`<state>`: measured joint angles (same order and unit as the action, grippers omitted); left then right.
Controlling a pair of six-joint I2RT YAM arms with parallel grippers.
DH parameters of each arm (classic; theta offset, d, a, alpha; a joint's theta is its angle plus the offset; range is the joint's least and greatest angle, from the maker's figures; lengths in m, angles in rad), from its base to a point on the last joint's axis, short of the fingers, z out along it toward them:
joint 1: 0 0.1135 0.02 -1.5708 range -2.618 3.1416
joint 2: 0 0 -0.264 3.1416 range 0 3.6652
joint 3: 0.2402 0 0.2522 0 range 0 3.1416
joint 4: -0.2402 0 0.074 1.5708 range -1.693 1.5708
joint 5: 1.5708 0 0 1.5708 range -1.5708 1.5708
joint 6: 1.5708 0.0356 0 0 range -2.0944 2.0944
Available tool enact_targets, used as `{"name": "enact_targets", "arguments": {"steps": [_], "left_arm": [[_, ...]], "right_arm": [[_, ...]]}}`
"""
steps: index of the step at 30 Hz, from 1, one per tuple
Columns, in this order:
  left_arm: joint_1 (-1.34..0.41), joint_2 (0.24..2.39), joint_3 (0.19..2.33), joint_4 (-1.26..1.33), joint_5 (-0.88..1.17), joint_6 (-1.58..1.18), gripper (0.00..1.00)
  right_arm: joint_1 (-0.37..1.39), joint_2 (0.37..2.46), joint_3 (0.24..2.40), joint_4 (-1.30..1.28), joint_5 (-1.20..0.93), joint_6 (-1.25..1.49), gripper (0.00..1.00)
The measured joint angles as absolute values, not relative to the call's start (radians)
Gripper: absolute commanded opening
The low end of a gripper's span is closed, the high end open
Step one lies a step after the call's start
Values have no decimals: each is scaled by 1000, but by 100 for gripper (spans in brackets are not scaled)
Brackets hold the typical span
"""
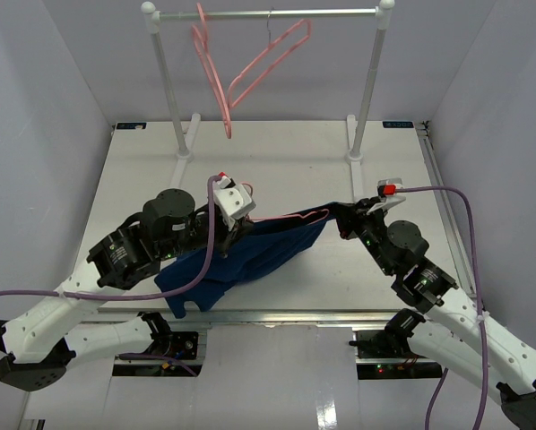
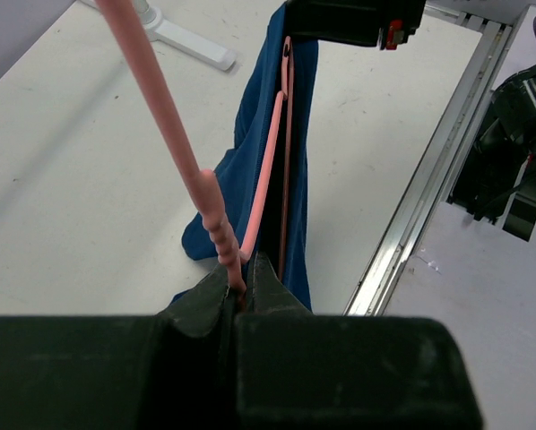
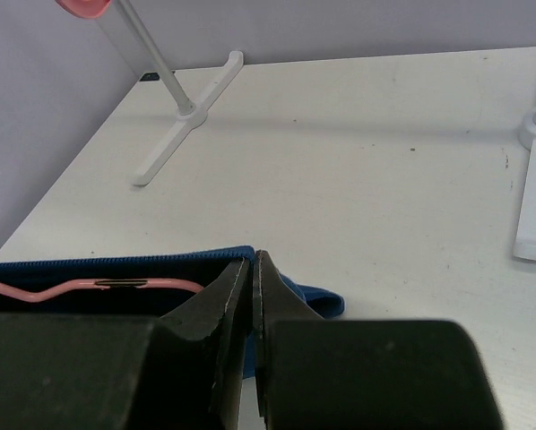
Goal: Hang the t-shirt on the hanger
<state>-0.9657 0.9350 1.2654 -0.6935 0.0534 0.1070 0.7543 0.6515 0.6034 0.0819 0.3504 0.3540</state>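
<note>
The navy t-shirt [image 1: 250, 260] hangs stretched between my two grippers above the table's near middle. A pink hanger [image 1: 295, 216] runs along its top edge, partly inside the cloth. My left gripper [image 1: 238, 231] is shut on the hanger [image 2: 205, 193] at the ridged base of its hook, which slants up to the left. One arm of the hanger goes into the t-shirt [image 2: 304, 134]. My right gripper [image 1: 335, 218] is shut on the t-shirt's blue edge [image 3: 116, 263], with the hanger [image 3: 71, 288] showing inside the opening to the left of its fingers.
A white clothes rack [image 1: 268, 14] stands at the back of the table with two more pink hangers [image 1: 268, 63] on its bar. Its feet [image 1: 183, 134] [image 1: 353, 143] rest on the table. A metal rail [image 2: 429, 188] edges the table.
</note>
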Motion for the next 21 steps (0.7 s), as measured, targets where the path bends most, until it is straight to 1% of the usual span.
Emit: {"name": "enact_targets", "arguments": {"steps": [4,7,10,15,18,21], "left_arm": [[-966,950,1261,-700,49,124,0],[-966,983,1261,-700,39,133,0],[-966,1021,1259,-696,38,136,0],[-965,1074,1250,-659,86,130,0],[-964,1073,1202,-599,135,116,0],[-964,1070,1143,-550,189,100,0]], "right_arm": [[752,654,632,44,337,325,8],[743,675,678,-3,283,281,8],[736,708,751,-58,176,241,8],[735,767,859,-107,-89,200,8],[754,776,892,-158,-222,183,10],[773,781,909,-213,-319,159,30]]}}
